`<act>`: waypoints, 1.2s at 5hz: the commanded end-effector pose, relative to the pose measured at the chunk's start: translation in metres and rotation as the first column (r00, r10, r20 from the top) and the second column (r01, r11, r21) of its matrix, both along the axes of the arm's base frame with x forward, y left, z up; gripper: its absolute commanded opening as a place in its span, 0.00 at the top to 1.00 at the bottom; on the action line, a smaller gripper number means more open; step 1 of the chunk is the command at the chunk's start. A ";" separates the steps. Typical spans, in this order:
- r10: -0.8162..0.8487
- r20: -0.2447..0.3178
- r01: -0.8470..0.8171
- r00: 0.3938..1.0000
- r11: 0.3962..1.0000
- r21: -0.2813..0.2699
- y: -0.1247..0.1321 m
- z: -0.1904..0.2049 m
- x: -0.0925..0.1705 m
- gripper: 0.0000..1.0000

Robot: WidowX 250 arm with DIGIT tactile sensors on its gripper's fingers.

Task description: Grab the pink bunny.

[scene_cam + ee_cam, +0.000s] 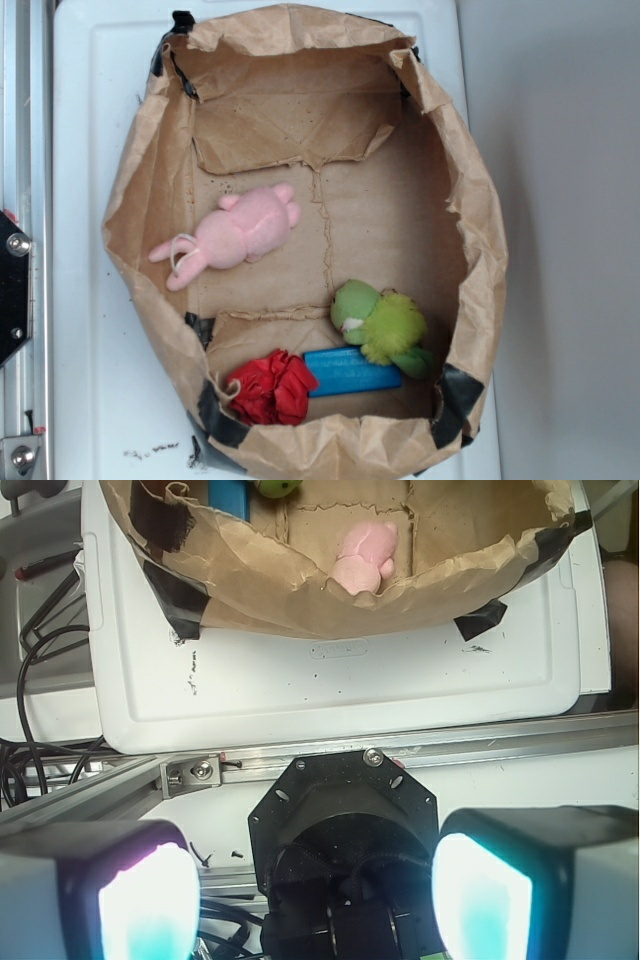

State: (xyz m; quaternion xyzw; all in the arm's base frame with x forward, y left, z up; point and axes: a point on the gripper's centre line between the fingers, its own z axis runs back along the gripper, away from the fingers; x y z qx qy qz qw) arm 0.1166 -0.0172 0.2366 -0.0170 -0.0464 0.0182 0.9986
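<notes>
While the bunny (238, 234) lies on its side in the bag (478, 250) (left half, clear of the other toys), the gripper (318, 895) hangs back, pads apart, probably lining up.

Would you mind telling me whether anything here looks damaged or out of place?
The brown paper container is crumpled and torn along its rim, patched with black tape at the corners. The pink bunny lies on its side, undamaged. The gripper is open and outside the container.
</notes>
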 end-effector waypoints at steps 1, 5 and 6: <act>0.000 0.000 0.000 1.000 1.000 0.000 0.000 0.000 0.000 0.00; 0.067 -0.167 -0.058 0.984 0.997 0.055 0.036 -0.099 0.134 0.00; 0.084 -0.179 -0.080 0.980 0.996 0.029 0.054 -0.103 0.138 0.00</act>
